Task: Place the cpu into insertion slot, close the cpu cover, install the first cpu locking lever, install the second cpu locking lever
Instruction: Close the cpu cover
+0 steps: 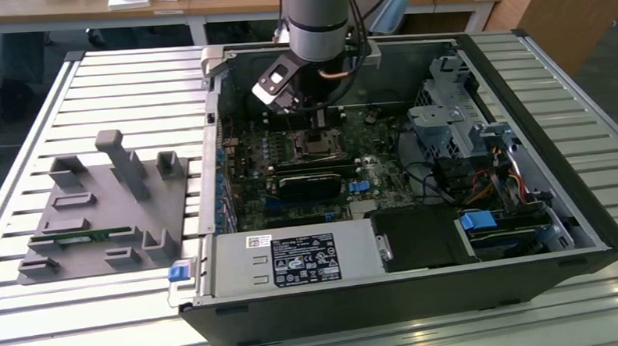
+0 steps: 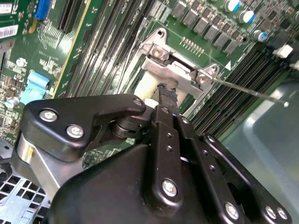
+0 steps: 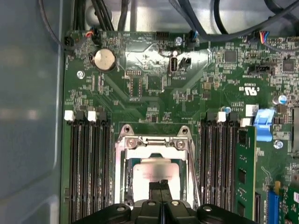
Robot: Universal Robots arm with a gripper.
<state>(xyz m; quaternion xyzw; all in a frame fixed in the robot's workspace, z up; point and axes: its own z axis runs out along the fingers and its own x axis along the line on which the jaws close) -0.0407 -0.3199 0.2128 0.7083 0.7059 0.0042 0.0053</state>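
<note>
Gripper [image 3: 161,185] is seen closed over the cpu [image 3: 148,171], lower centre of the first wrist view.
Silvery top is hemmed by the cpu cover [image 3: 154,141]; memory slots [image 3: 91,168] flank closely.

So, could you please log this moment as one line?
silvery-grey square cpu: in metal-rimmed square insertion slot | black claw: shut, tips over cpu | contact: unclear

Arm [image 1: 318,16] upright, gripper [image 3: 161,185] closed, pointing downward.
</note>
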